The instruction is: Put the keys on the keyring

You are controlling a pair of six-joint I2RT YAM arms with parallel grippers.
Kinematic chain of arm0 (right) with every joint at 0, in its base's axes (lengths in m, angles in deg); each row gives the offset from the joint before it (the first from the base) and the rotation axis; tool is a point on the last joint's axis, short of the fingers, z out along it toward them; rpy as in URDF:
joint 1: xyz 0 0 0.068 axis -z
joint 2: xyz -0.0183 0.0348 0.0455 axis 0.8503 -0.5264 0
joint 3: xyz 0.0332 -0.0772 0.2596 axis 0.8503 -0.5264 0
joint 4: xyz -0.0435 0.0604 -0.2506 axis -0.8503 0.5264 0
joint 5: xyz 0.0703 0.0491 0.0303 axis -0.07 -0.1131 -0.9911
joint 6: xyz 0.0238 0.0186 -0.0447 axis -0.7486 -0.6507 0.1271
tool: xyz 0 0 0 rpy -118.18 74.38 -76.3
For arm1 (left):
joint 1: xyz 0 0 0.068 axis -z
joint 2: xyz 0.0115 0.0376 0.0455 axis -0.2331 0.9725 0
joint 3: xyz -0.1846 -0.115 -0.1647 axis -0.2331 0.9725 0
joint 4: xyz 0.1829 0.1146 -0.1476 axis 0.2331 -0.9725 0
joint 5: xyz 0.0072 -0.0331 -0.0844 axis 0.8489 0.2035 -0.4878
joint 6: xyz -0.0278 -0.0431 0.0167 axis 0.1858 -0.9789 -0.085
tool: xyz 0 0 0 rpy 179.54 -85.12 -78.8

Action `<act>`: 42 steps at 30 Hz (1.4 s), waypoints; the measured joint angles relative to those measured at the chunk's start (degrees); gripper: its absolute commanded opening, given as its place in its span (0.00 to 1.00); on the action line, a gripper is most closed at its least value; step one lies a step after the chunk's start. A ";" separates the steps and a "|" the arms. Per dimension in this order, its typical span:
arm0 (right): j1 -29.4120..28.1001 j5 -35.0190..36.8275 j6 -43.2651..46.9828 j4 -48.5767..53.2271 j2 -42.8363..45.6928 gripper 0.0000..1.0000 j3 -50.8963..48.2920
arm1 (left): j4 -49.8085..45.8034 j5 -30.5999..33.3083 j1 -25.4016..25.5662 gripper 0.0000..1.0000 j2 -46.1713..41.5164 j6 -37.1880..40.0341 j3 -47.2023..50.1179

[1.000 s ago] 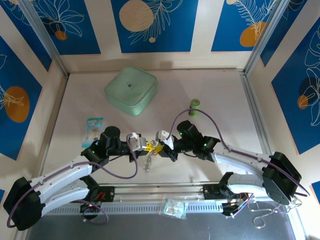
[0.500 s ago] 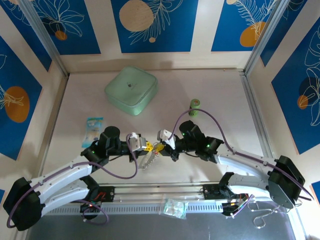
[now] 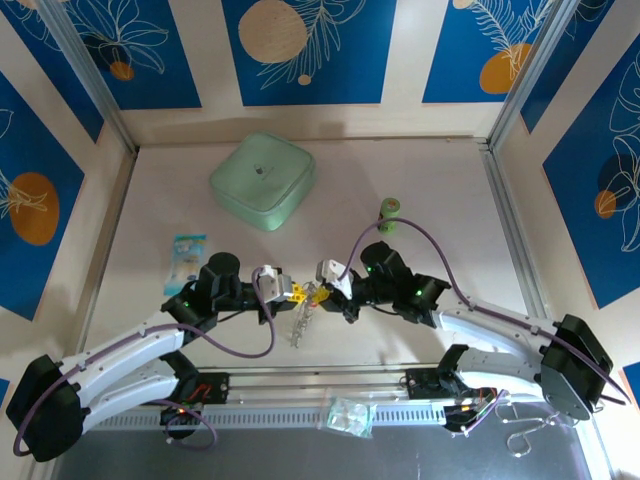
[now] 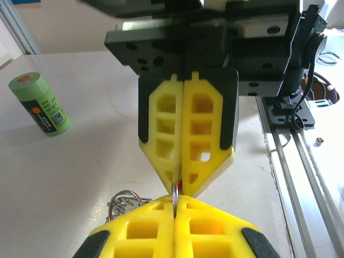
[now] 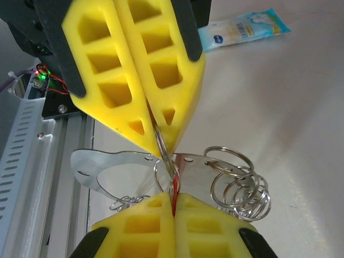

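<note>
Pads of the left gripper (image 4: 174,207) are pressed flat together, pinching the thin wire of the keyring (image 5: 167,158) so that the ring stands edge-on in the gap between the two arms. Facing them tip to tip, the right gripper (image 5: 174,201) is closed just as tightly. A sliver of red shows between its pads, which I take for the red key (image 5: 174,189), though too little shows to tell head from blade. The ring's wire crosses right at that sliver. Whether the key has caught on the coil cannot be told.

Just beside the pinch hang a flat silver plate (image 5: 102,172) and a bunch of spare split rings (image 5: 239,185), seemingly linked to the held ring and well above the table (image 5: 279,107). A blue-and-white packet (image 5: 242,29) lies farther back, and a green cylinder (image 4: 40,105) sits well apart on the other side.

By my reading, the threading step is in hand: key and ring are brought together, but the key is not yet hanging free on the ring. The next move calls for a small, careful slide of the key's hole along the split coil while the left grip holds the wire steady. Any twist could pop the thin wire out of the pads.
</note>
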 measured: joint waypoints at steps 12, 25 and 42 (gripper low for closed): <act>0.02 -2.75 -1.62 -5.05 -2.40 0.28 -1.64 | 2.23 -0.96 0.02 0.00 0.00 -0.24 0.00; 1.20 -5.68 -3.96 -9.05 -3.37 0.05 -3.19 | 3.89 -0.92 0.02 0.00 -0.02 -0.44 0.00; 1.60 -4.17 -3.04 -3.45 -0.61 0.00 -0.52 | 3.85 -0.90 0.00 0.00 -0.07 -0.44 0.00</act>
